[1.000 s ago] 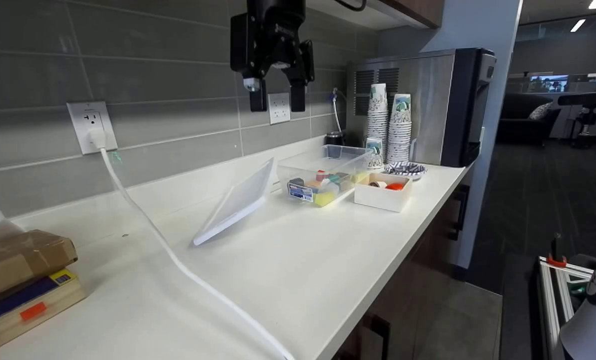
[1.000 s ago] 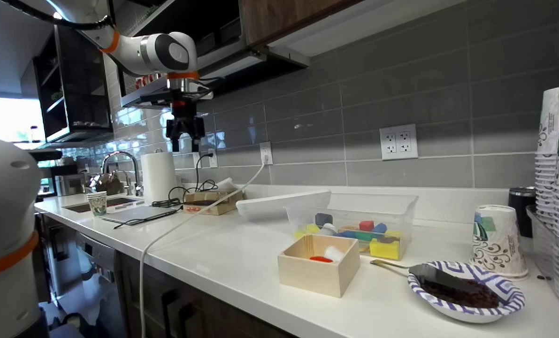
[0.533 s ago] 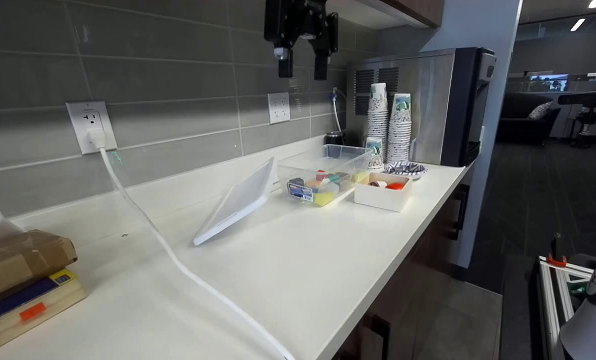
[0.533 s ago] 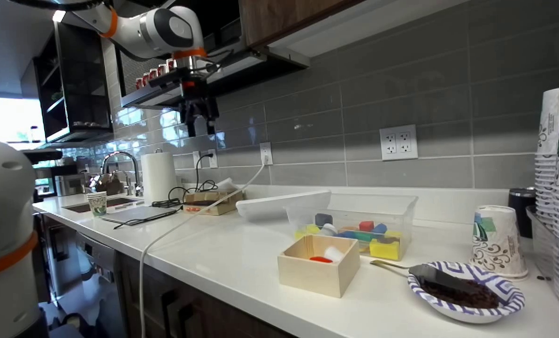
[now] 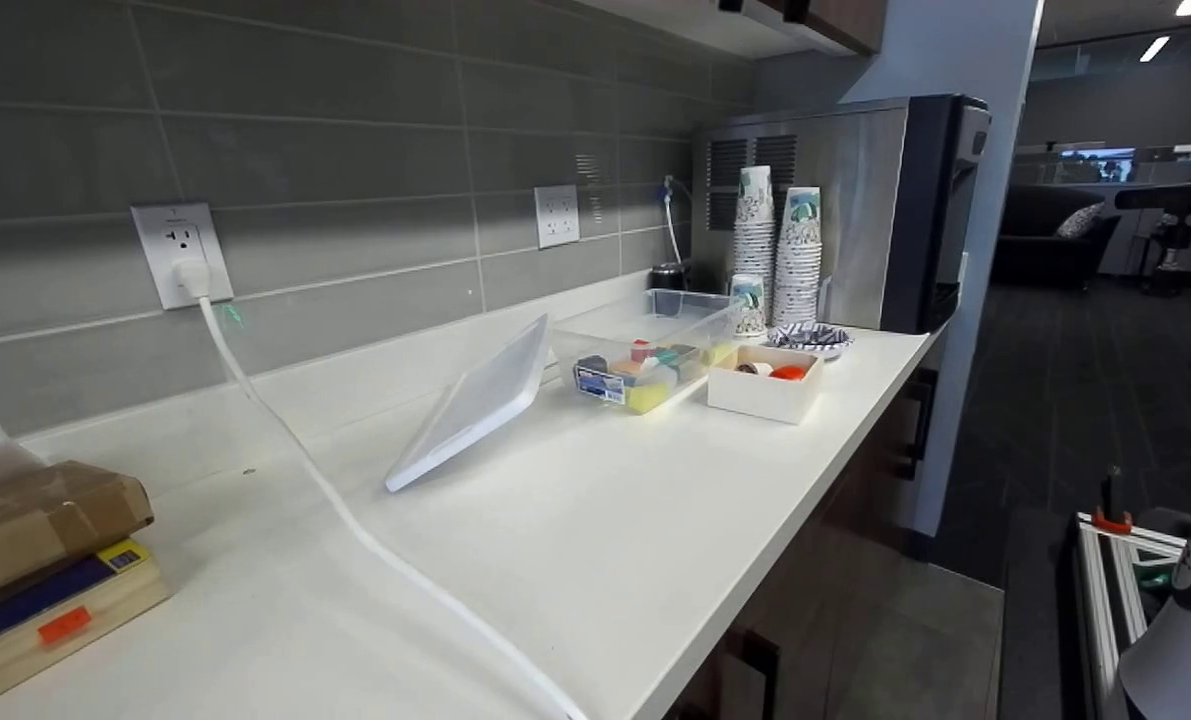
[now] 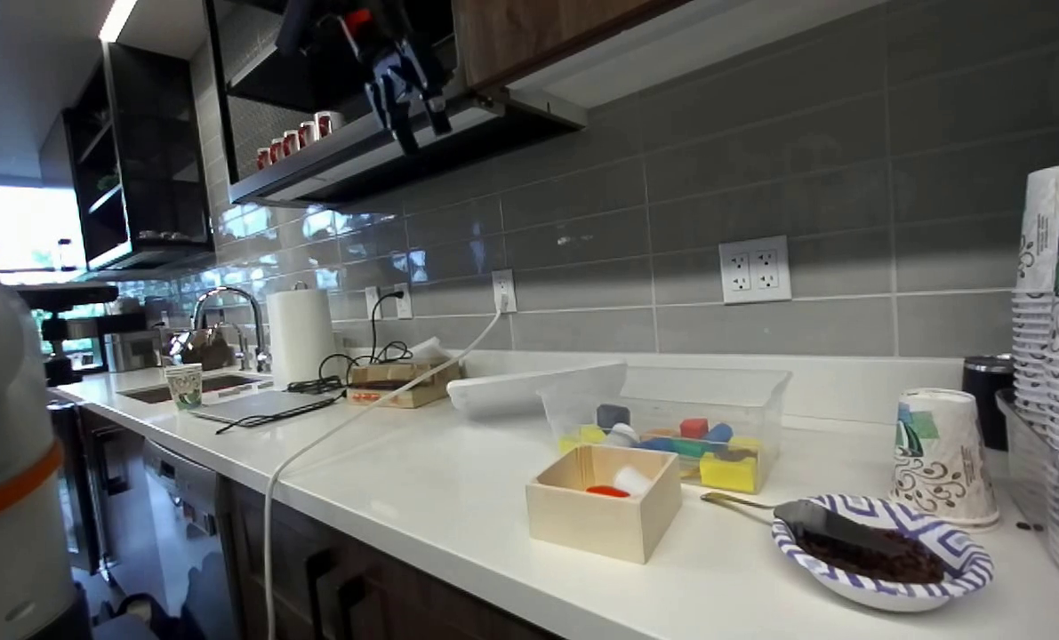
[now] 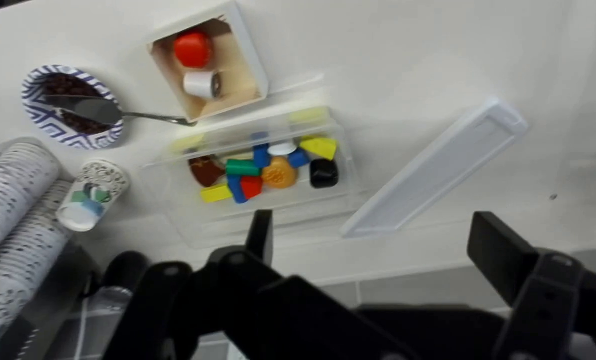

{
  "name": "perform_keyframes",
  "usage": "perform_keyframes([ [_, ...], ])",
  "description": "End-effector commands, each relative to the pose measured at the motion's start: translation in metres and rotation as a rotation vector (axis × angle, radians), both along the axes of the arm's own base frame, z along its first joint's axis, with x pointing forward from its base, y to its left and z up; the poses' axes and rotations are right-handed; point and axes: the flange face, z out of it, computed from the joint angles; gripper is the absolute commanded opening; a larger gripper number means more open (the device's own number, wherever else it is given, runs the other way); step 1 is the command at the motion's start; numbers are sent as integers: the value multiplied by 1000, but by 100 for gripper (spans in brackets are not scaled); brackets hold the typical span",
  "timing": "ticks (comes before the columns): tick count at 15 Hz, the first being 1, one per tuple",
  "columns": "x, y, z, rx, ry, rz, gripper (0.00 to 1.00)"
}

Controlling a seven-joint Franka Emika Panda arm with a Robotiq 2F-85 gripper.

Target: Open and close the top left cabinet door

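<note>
— Up since the earlier frame: your gripper (image 6: 423, 133), spread wide.
— Target?
— Wooden cabinet door (image 6: 538, 31), presumably; top centre in an exterior view. Hook its edge lightly, pull slowly.

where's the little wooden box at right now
In an exterior view, the wooden box sits on the counter just right of centre, in front of the clear bin and left of the patterned bowl.
</note>
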Motion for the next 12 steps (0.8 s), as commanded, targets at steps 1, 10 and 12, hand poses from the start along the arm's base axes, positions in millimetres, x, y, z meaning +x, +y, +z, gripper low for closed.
perform_keyframes([
  [1,-39,-45,45,-29,-155,-124,100],
  [10,-75,-152,168,-277,-515,-357,100],
  [12,-75,-169,194,-367,-575,-396,100],
])
